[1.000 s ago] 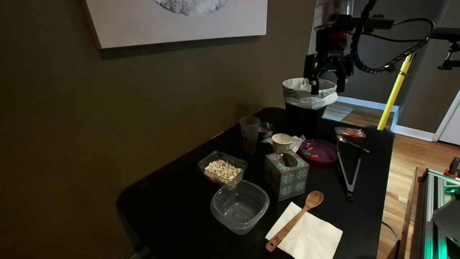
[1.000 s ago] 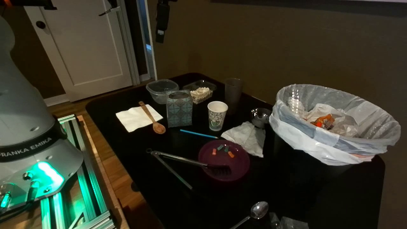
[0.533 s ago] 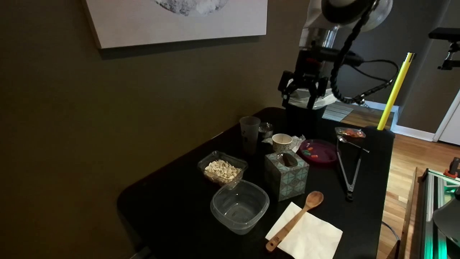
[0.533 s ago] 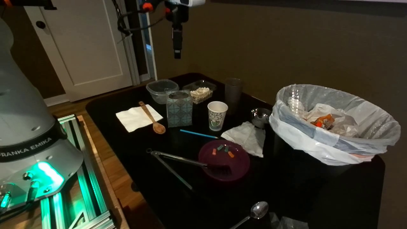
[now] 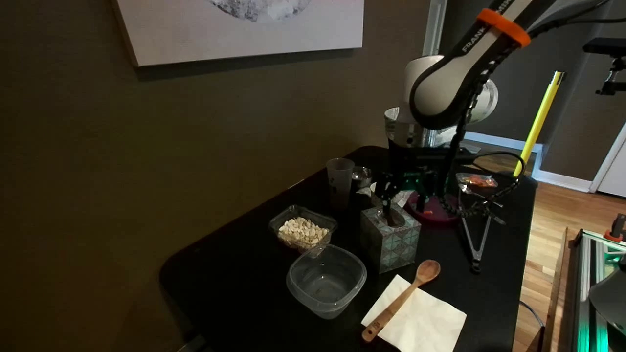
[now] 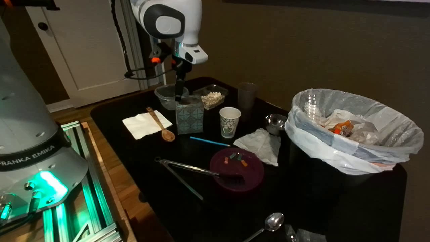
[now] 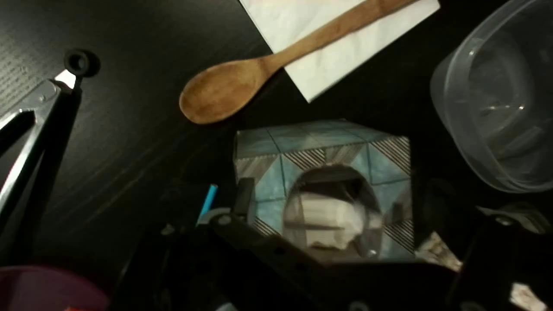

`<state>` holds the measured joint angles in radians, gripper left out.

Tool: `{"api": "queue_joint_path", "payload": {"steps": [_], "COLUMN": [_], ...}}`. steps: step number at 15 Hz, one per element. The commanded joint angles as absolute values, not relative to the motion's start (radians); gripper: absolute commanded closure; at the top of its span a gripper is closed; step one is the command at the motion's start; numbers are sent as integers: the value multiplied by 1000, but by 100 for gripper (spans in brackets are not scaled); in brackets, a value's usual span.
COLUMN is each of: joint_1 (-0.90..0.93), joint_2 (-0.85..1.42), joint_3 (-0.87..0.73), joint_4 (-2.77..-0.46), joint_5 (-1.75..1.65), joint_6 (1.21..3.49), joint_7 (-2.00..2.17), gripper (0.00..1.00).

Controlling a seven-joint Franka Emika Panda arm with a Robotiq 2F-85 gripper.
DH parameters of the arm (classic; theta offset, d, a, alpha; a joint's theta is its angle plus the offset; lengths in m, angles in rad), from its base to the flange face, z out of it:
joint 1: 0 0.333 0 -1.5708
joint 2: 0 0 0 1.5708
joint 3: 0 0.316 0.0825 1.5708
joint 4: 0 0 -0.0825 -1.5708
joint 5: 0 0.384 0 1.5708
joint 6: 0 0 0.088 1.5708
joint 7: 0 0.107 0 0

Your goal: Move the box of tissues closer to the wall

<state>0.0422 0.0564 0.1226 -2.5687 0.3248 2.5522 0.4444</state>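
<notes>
Tissue box (image 5: 399, 247) stands well apart from the wall (image 5: 195, 146), the gripper (image 5: 404, 211) (jaws spread wide) over its top.

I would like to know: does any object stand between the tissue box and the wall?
Yes. In both exterior views, the tub of pale bits stands between the tissue box and the wall. The tall cup and the empty tub are on either side of it, so going around would probably be tight.

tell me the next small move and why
Probably lower the open gripper slightly toward the patterned tissue box: in the wrist view the fingers show spread across its top, holding nothing, and the box stands apart from the olive-brown wall.
</notes>
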Motion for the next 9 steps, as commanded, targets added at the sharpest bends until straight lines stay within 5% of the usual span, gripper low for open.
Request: {"api": "queue_joint_path", "payload": {"steps": [1,9], "joint_1": [28,46], "joint_2": [149,161], "joint_3": [85,35], "joint_4": [-2567,-2565], "joint_5": [426,302], "joint_6": [2575,2587], "joint_7": [383,477], "gripper": [0,0]}}
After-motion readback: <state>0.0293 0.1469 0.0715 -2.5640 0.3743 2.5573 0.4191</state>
